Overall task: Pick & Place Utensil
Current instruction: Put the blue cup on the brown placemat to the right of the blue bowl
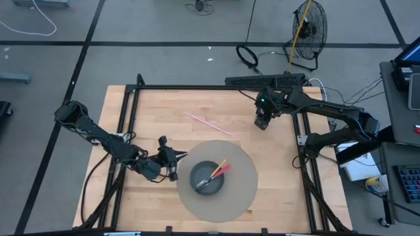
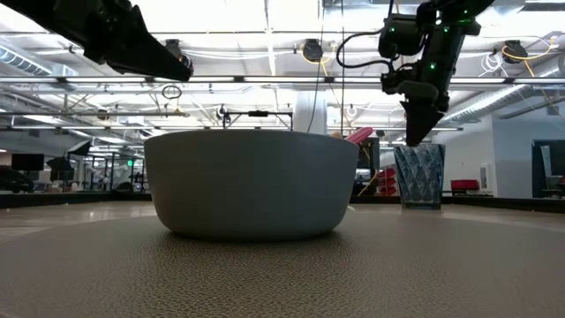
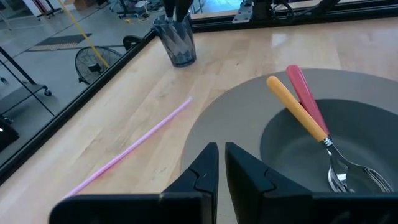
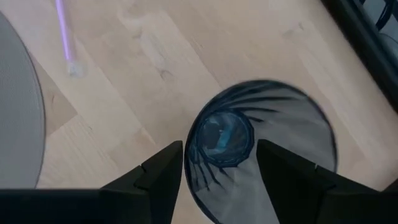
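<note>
A dark grey bowl (image 1: 209,188) (image 2: 252,181) stands on a round grey mat (image 1: 244,164). Two utensils, one with a yellow handle (image 3: 297,106) (image 1: 218,166) and one with a red handle (image 3: 305,93), lie with their metal heads (image 3: 348,177) in the bowl and their handles leaning over its rim. A ribbed blue-grey cup (image 4: 261,143) (image 2: 418,177) stands upright on the wood near the table's far right. My right gripper (image 4: 221,155) (image 1: 262,123) hovers open just above the cup's mouth, pointing down. My left gripper (image 3: 221,155) (image 1: 178,159) is shut, high over the mat's left edge, pointing at the bowl.
A thin pink straw (image 1: 207,122) (image 3: 130,146) lies flat on the wood between the mat and the table's far edge. A black frame rail (image 1: 197,87) runs round the tabletop. Bare wood shows left of the straw and right of the mat.
</note>
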Controlling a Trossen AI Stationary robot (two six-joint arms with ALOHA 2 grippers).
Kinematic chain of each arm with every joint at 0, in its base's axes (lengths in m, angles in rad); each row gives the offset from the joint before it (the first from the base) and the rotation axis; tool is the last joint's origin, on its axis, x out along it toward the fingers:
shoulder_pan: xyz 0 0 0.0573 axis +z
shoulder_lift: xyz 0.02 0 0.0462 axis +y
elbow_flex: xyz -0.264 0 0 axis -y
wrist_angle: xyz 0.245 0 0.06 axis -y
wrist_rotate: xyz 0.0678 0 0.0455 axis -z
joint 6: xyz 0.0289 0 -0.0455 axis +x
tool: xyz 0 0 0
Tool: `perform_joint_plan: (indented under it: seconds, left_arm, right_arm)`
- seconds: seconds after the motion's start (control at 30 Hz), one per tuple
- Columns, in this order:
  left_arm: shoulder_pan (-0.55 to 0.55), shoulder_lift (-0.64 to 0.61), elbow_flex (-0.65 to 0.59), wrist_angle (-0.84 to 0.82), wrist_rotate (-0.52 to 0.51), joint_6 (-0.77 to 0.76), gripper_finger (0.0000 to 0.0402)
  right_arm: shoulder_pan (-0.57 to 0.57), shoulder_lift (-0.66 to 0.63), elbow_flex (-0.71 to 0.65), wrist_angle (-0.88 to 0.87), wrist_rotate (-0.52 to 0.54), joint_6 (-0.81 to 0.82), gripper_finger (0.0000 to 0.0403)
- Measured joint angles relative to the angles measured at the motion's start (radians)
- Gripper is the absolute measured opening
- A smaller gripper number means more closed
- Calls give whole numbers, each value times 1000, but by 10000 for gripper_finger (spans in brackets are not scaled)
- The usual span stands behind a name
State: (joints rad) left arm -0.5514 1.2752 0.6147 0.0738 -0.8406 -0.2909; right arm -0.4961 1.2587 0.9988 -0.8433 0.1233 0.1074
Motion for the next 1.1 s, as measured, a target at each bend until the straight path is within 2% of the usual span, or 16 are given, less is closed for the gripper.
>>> perform_joint_plan:
  seconds: [0.27,0.43,1.0,1.1]
  left_arm:
    - [0,0,0,0,-3,-1,35]
    - [0,0,0,0,-18,-2,35]
    - [0,1,0,-1,-19,-1,35]
    - [0,1,0,-2,-19,-1,35]
  right_arm:
    - [0,0,-67,0,-20,-11,194]
    - [0,0,-67,11,-18,-27,174]
    - [0,0,-67,12,-16,-91,15]
    - [0,0,-68,11,-16,-96,9]
